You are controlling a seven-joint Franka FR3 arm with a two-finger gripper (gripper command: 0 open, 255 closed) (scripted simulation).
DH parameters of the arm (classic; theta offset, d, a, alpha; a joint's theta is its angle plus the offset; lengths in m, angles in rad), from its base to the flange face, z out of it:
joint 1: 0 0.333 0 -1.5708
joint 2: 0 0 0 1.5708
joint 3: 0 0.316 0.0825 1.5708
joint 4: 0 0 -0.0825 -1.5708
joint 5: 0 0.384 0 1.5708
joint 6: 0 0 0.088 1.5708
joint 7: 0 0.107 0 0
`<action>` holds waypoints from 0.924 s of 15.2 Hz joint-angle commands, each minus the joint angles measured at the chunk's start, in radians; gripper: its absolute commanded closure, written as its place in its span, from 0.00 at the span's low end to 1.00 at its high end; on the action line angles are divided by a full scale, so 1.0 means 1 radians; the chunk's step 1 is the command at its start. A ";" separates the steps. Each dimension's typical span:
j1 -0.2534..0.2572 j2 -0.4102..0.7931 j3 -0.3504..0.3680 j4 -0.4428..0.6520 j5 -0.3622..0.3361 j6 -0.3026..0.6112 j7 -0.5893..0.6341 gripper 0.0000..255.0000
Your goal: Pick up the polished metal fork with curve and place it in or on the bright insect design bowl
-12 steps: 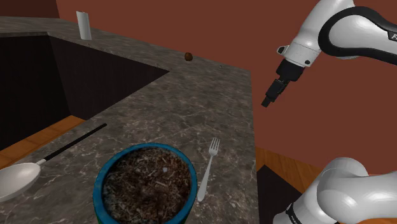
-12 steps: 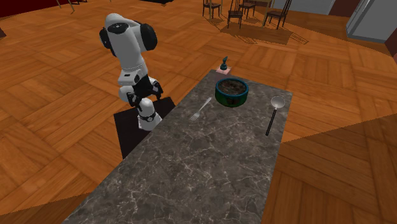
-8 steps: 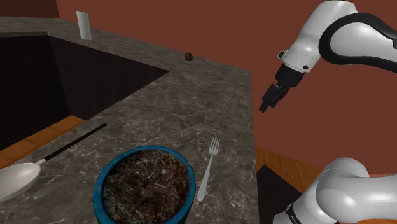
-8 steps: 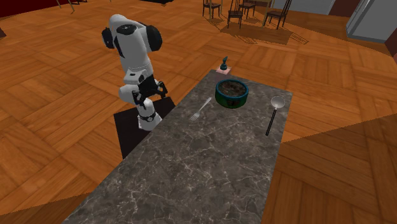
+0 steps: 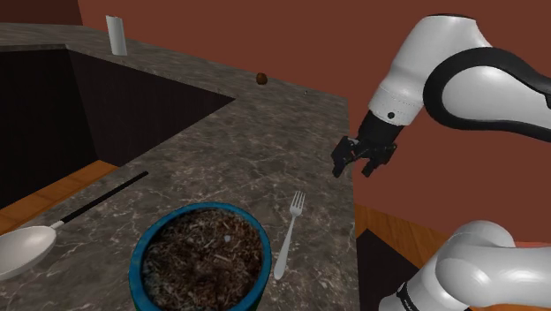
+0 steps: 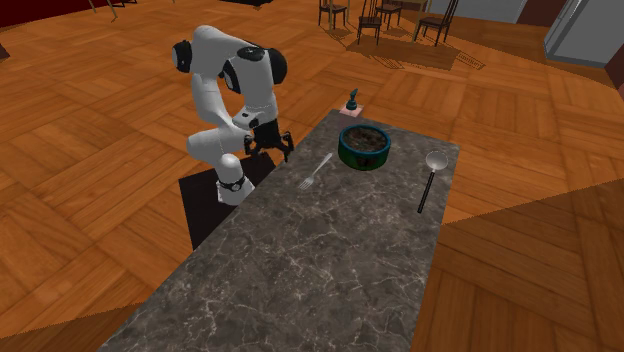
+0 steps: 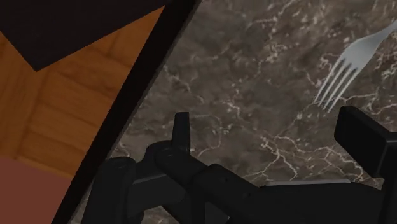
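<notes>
A silvery metal fork (image 5: 289,234) lies flat on the dark marble counter (image 5: 265,141), tines pointing away from the bowl's side of the edge. Just beside it stands a bowl (image 5: 141,256) with a blue-green rim and a speckled brown inside. My black gripper (image 5: 359,163) hangs open above the counter's edge, up past the fork's tines and apart from them. In the second exterior view the gripper (image 6: 272,143) hovers by the counter's left edge, toward its far end, left of the fork (image 6: 316,172) and the bowl (image 6: 363,146). The wrist view has the fork's tines (image 7: 350,67) beyond my spread fingertips (image 7: 182,130).
A large spoon with a black handle (image 5: 26,247) lies left of the bowl. A white cylinder (image 5: 116,35) and a small brown object (image 5: 262,79) stand far back on the counter. A deep black recess (image 5: 53,115) opens at the left. The counter edge drops to wooden floor (image 5: 388,225).
The arm has swung down and toward the counter. My gripper dropped from high beside the wall to just over the counter edge, closer to the fork. Fork and bowl have not moved.
</notes>
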 commanded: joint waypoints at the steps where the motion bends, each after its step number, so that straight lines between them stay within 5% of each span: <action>1: -0.023 0.009 0.078 -0.002 0.045 0.017 0.143 0.00; 10: -0.224 0.203 0.456 0.140 0.173 0.119 0.742 0.00; 14: -0.225 0.209 0.479 0.095 0.188 0.172 0.738 0.00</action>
